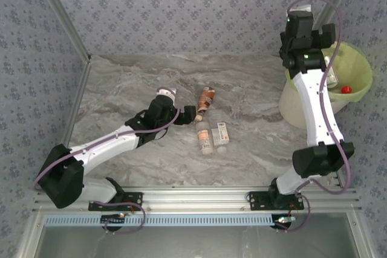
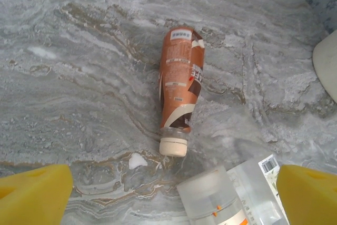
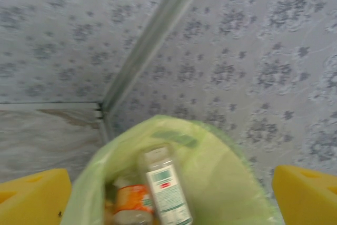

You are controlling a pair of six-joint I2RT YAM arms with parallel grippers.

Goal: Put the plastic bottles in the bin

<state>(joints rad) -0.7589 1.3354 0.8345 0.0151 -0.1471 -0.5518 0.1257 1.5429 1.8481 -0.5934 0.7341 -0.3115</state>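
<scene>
Marble-patterned grey table (image 1: 254,143) carries everything, with the bin (image 1: 357,64), round, off-white and lined with a lime-green bag, standing at its far right corner. The right claw (image 3: 168,196) hangs above the bin's mouth with its yellow pads (image 3: 305,193) spread fully apart and nothing between them. Inside the bag, the right wrist view shows a clear bottle with a green-and-white label (image 3: 166,188) beside an orange-labelled bottle (image 3: 131,198); from above, a red cap (image 1: 346,89) shows against the liner. The left claw (image 2: 171,198) hovers low over the middle of the table, also spread wide and gripping nothing. Just ahead of it lies a brown bottle (image 2: 179,88) on its side, pale cap toward the claw. Near it lie a clear orange-labelled bottle (image 1: 205,137) and a white-labelled bottle (image 1: 221,132), side by side.
</scene>
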